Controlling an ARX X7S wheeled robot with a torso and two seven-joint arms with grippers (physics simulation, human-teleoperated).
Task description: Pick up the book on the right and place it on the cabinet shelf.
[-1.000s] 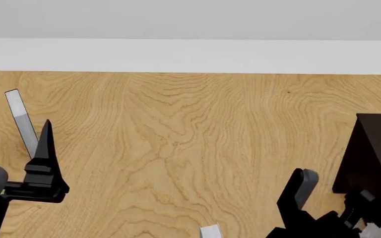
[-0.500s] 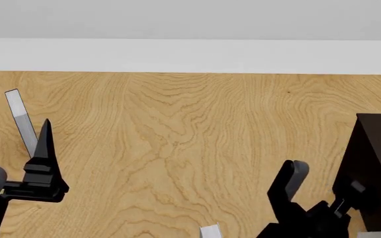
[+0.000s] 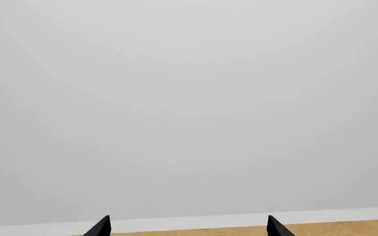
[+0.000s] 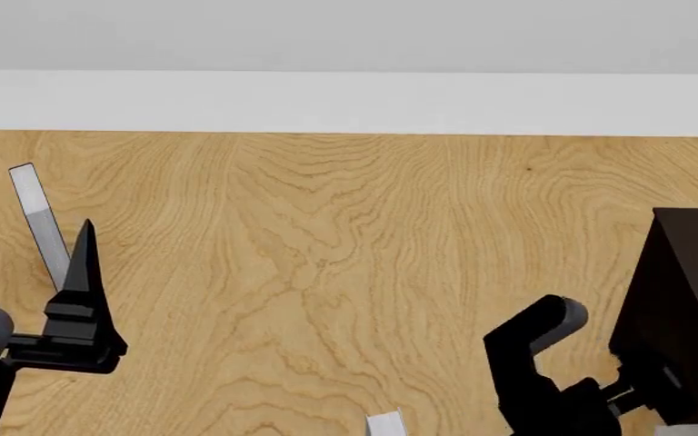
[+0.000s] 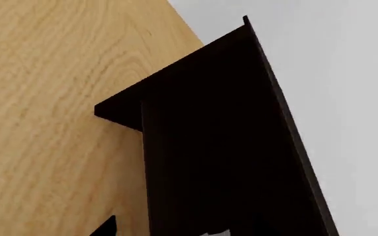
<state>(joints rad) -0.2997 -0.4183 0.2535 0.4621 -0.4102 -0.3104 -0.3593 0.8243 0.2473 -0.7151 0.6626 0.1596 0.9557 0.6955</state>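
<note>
As the right arm (image 4: 531, 350) rolls by the cabinet shelf (image 4: 689, 282) at 4 o'clock — right pincer (image 4: 634, 391) grip unreadable, placement done — left pincer (image 3: 187, 227) stays spread.

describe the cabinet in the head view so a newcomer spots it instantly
On the wooden floor, look to the far right edge of the head view. The cabinet is the boxy, near-black piece with flat panels beside the right pincer; the slim pale book stands far left.

I saw a wood-grain tabletop (image 4: 324, 263); a pale grey book (image 4: 40, 222) stood on it near its far left edge.
</note>
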